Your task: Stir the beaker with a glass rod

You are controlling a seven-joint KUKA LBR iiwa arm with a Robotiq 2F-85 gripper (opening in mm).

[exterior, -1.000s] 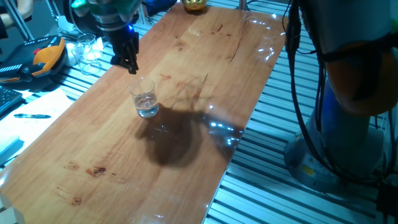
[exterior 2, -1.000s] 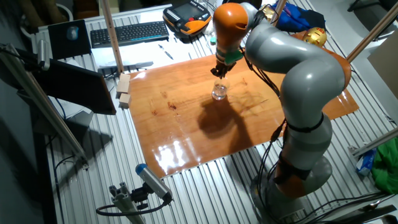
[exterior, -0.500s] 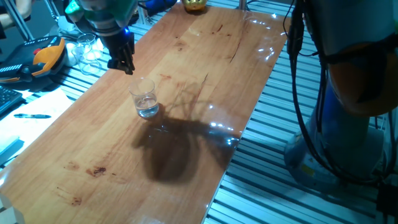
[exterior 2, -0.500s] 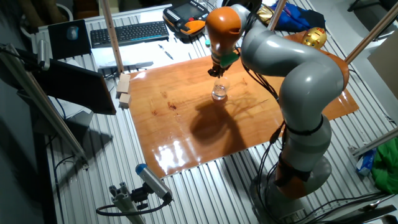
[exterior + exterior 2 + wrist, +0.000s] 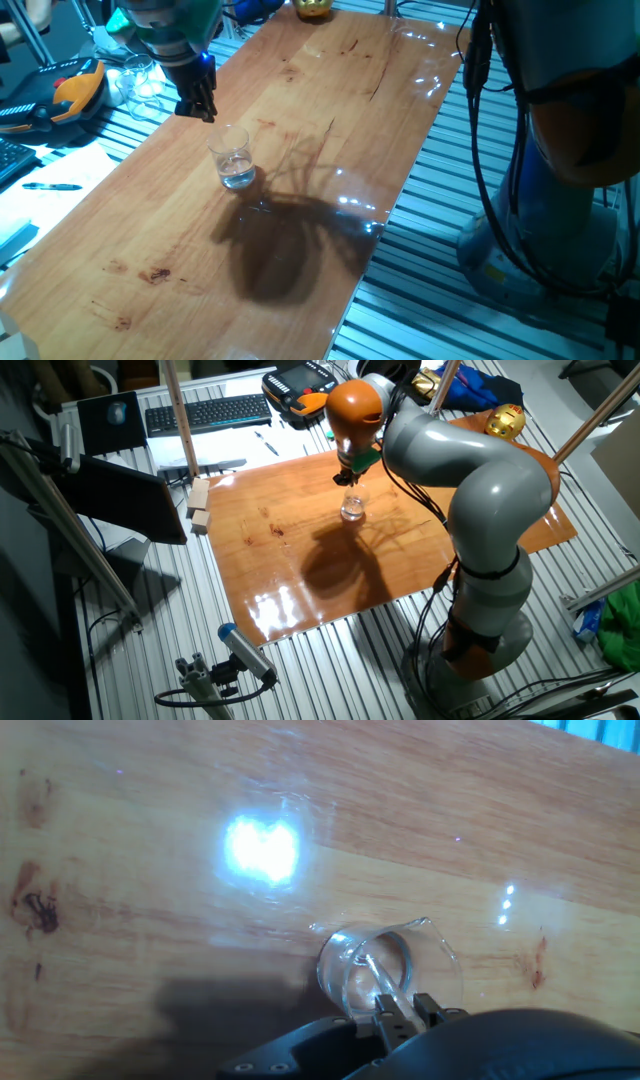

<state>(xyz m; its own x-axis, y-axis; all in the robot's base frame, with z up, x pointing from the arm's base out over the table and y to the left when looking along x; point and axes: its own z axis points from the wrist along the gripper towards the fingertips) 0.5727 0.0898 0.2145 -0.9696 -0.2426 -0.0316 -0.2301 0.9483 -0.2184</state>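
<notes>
1. The beaker (image 5: 233,159) is standing upright on the wooden table (image 5: 330,120), holding a little clear liquid.
2. The gripper (image 5: 200,107) is hovering just above and beside it, its fingers (image 5: 401,1011) pinching the thin glass rod (image 5: 372,972).
3. The rod is slanting down into the beaker's mouth.

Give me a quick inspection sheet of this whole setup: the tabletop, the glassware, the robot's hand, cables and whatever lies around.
Surface: glossy wooden tabletop, bare apart from the beaker, with glare patches.
Job's things: small clear glass beaker upright, a little clear liquid; thin clear glass rod reaching from the fingers into the beaker.
Clutter: clear glass vessels off the table edge.
Gripper: black two-finger gripper above and beside the beaker, shut on the rod.
Cables: black cables hanging along the arm.
Surroundings: black keyboard, wooden blocks, gold ball.
</notes>
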